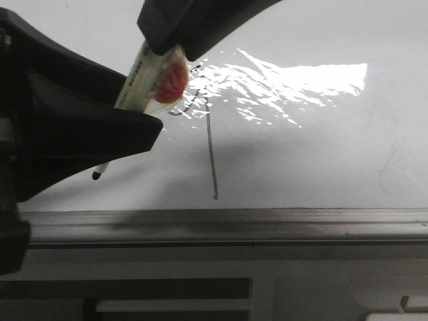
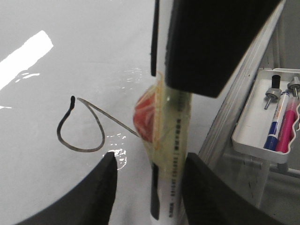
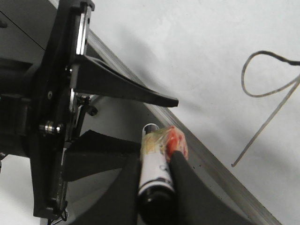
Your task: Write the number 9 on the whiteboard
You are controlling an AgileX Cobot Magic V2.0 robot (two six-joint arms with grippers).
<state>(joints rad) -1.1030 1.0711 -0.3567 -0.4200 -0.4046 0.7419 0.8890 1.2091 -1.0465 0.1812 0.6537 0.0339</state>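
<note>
Left tool was open around a white marker, upper left of front view, tip off the whiteboard. The number 9 sat center frame, stem running down toward the grey edge strip. Right tool's state: clamped on the marker.

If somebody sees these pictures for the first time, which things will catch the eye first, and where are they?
First comes the number 9, a thin dark line on the whiteboard with its loop under a bright glare patch and its long stem running down toward the grey edge strip. Next is the marker with a red wad taped to it, gripped by a dark claw from above, left of the 9, tip off the stroke.
</note>
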